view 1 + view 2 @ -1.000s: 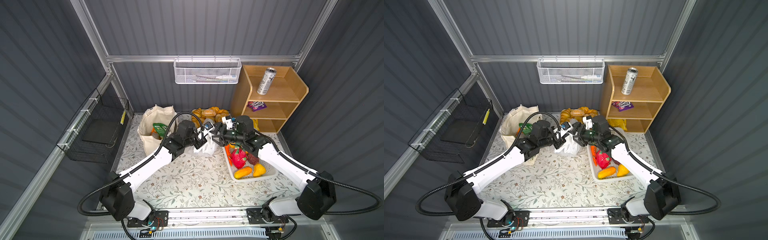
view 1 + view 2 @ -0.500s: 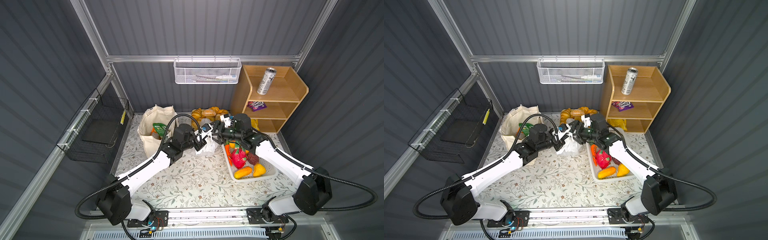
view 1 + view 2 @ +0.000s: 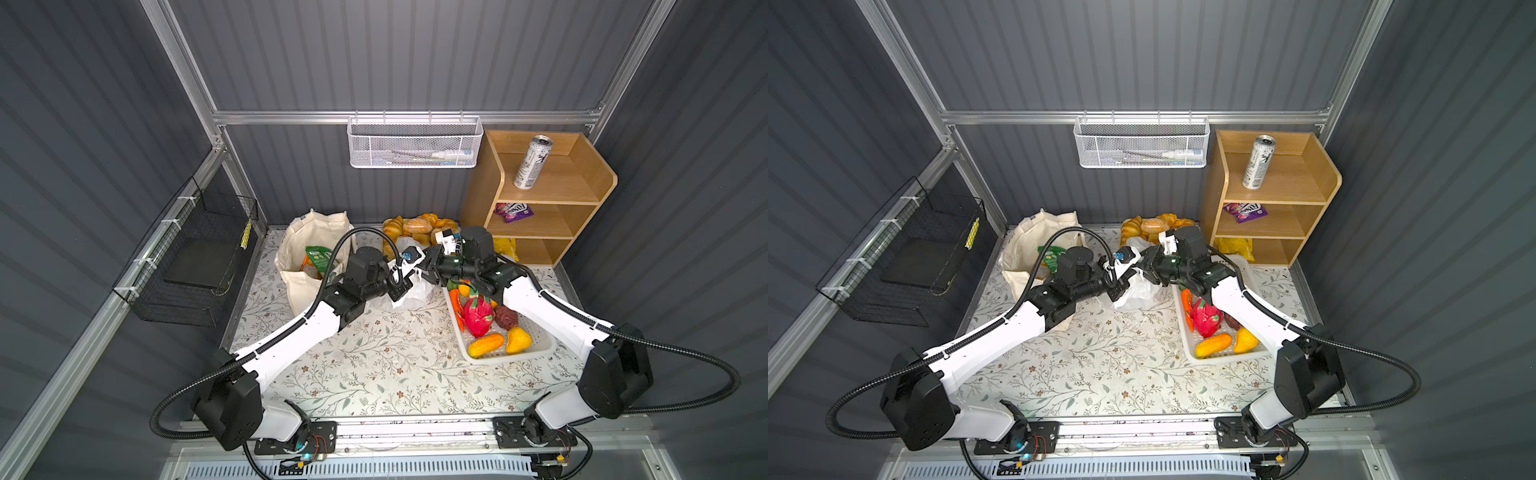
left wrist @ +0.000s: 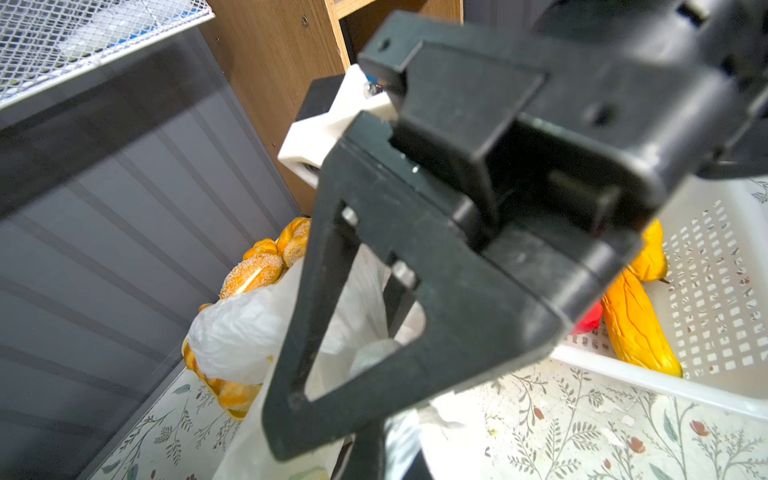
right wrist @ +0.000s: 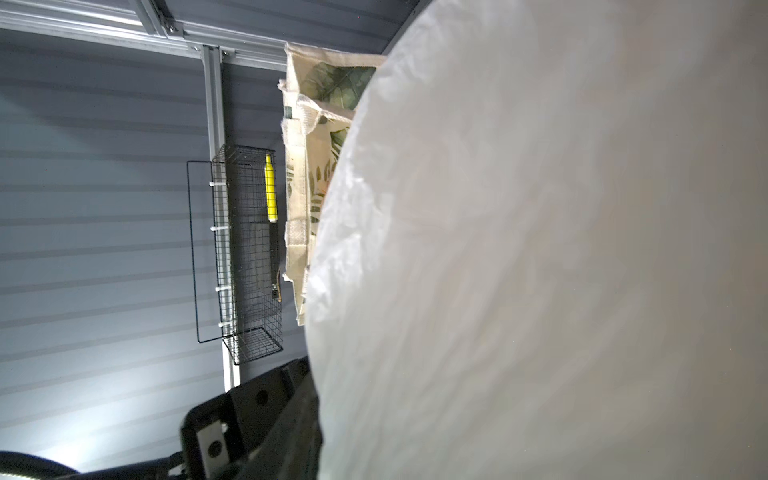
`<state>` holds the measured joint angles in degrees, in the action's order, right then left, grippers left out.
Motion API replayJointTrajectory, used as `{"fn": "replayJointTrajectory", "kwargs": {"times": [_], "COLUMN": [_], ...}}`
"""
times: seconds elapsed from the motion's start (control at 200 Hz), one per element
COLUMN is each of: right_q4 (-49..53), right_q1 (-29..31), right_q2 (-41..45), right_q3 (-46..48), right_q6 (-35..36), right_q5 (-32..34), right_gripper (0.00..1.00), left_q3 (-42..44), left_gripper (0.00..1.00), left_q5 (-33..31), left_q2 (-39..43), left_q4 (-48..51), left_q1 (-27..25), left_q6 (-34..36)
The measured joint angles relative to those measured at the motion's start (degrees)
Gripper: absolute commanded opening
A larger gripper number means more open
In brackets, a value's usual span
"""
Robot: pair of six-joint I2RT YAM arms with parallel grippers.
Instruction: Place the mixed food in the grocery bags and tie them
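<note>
Presently my left gripper (image 3: 397,291) is closed tight at the left side of the white plastic bag (image 3: 409,294). The bag sits on the floral table cover (image 3: 374,365) between the canvas tote (image 3: 301,286) and the white basket (image 3: 540,351). Bag film runs right up to the gripper's fingers and looks pinched there, though the contact itself is cut off at the edge of the left wrist view. My right gripper (image 3: 422,271) is at the bag's top. I cannot tell whether its jaws stand apart or closed: both top views give only a dark mass over white film, and the right wrist view is almost wholly covered by blurred plastic. The bag's contents are hidden. The bread rolls (image 3: 415,227) behind the bag are partly covered by it. A green packet (image 3: 318,255) shows inside the tote. The drink can (image 3: 532,162) stands on the top shelf of the wooden shelf unit (image 3: 582,185), well apart. A lumpy red-brown toy vegetable (image 3: 506,318) lies in the basket, partly hidden by my right arm.
</note>
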<state>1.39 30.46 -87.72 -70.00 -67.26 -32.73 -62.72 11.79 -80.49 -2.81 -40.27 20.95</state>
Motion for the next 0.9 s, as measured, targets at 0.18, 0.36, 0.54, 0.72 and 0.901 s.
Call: {"fn": "replayJointTrajectory", "kwargs": {"times": [0.18,0.36,0.54,0.72,0.901], "right_q4": [-0.1,-2.5,-8.9,-15.9,-24.7], "right_q1": [-0.7,-1.2,-3.1,-7.1,-9.8], "right_q2": [-1.2,-1.3,-1.2,-1.2,-1.8], "right_q3": [-0.5,-0.2,3.6,10.9,13.4], "right_q6": [-0.2,-0.3,-0.2,-0.2,-0.2], "right_q5": [0.4,-0.5,-4.1,-9.6,-16.8], "right_gripper": [0.00,0.00,0.00,0.00,0.00], "left_q3": [-0.5,-1.5,-1.8,-1.8,-1.8], "left_gripper": [0.09,0.34,0.55,0.66,0.67], "left_q5": [0.3,1.7,1.7,-2.6,-5.9], "left_q2": [0.0,0.0,0.6,6.1,5.3], "left_q4": [1.9,2.9,3.7,1.6,0.0], "left_q1": [0.4,0.2,-0.5,0.2,2.7], "left_q6": [0.0,-0.6,-2.6,-4.5,-6.5]}}
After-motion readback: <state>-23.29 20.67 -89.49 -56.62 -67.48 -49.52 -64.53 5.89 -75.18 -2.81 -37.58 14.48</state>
